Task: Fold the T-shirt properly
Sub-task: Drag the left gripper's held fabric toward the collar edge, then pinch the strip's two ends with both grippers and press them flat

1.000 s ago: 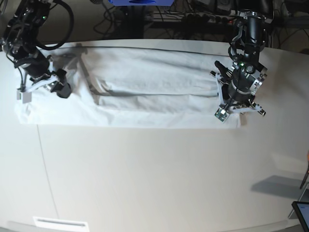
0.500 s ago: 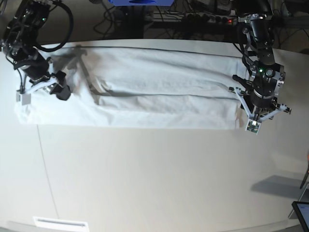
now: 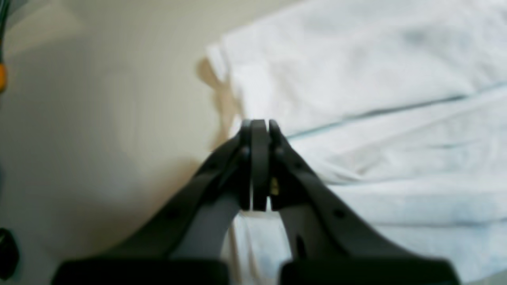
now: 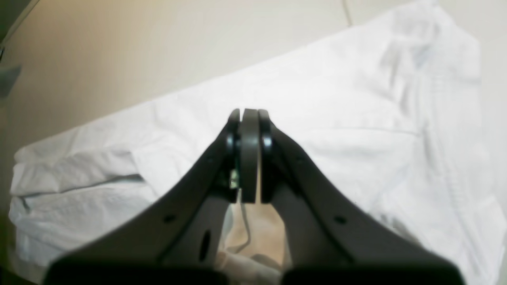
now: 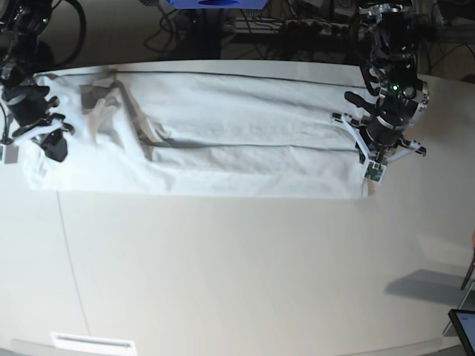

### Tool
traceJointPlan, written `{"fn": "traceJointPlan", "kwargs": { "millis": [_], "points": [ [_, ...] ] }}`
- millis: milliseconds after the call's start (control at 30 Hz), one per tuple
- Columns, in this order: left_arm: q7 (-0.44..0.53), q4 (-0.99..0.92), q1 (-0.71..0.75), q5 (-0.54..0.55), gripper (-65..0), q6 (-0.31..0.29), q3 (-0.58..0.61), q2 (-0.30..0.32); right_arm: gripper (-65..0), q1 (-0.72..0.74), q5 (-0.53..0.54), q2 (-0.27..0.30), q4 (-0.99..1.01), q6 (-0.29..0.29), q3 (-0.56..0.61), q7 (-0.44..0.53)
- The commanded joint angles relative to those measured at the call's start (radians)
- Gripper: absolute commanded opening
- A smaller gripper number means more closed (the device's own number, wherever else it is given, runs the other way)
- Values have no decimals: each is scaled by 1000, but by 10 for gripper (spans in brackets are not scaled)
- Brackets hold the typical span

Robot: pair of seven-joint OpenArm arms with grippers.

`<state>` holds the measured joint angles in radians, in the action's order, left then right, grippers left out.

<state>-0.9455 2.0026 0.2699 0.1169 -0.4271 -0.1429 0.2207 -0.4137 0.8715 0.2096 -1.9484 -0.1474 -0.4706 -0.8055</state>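
Observation:
The white T-shirt (image 5: 237, 141) lies as a long folded band across the far part of the table, with a dark fold line along its middle. My left gripper (image 5: 371, 165) hangs at the band's right end, where the fold line meets the edge. In the left wrist view this gripper (image 3: 259, 122) is shut, with the T-shirt (image 3: 376, 79) to its right and no cloth between the fingers. My right gripper (image 5: 33, 144) is over the band's left end. In the right wrist view it (image 4: 249, 113) is shut above the rumpled T-shirt (image 4: 336, 118), with nothing pinched.
The white tabletop (image 5: 245, 274) stretches toward the near edge, crossed by a thin seam line (image 5: 70, 259). Cables and a power strip (image 5: 312, 30) run behind the table. A dark tablet corner (image 5: 462, 326) shows at the bottom right and a white label (image 5: 93, 343) at the near left.
Both grippers have gone from open to shut. The right arm slid left to the shirt's end. The left arm swung right off the shirt, then came back to its right edge.

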Motion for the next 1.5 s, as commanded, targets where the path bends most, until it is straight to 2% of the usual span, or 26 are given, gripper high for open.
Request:
{"fn": "traceJointPlan", "kwargs": {
  "millis": [0, 100, 167, 300, 400, 467, 567, 667, 867, 1033, 1233, 1400, 1467],
  "points": [
    [46, 14, 21, 5, -650, 1, -4, 7, -650, -20, 10, 18, -18, -2, -7, 25],
    [130, 13, 72, 7, -650, 3, -4, 4, -650, -46, -28, 12, -18, -2, -6, 33],
    [165, 11, 88, 7, -650, 3, 6, 4, -650, -47, -123, 3, -16, -2, 20, 38],
    [165, -26, 82, 5, -650, 3, -5, -24, -650, -43, -343, -16, -10, -2, 151, 39],
    [165, -64, 52, 5, -650, 3, 4, -28, -650, -27, -490, -62, -9, -2, 217, 97],
    [165, -93, 47, 4, -650, 3, 4, -28, -650, -17, -555, -103, 2, -2, 218, 116],
    [165, -127, 29, 4, -650, 3, 6, -28, -650, 12, -602, -117, 36, -2, 217, 116],
    [165, -190, 12, -7, -650, 3, 6, -24, -650, 42, -631, -120, 86, -2, 217, 116],
    [170, -299, -22, -99, -650, 3, 24, -31, -650, 98, -639, -108, 215, -2, 217, 122],
    [179, -371, -64, -105, -650, 3, 39, -33, -650, 149, -642, -89, 321, -2, 217, 162],
    [178, -421, -139, -105, -650, 4, 39, -59, -650, 223, -642, -42, 418, -2, 217, 180],
    [174, -417, -179, -108, -650, 4, 39, -102, -650, 301, -642, 7, 502, -2, 217, 185],
    [174, -417, -189, -141, -650, 4, 39, -123, -650, 332, -641, 31, 531, -2, 217, 185]
  ]
}}
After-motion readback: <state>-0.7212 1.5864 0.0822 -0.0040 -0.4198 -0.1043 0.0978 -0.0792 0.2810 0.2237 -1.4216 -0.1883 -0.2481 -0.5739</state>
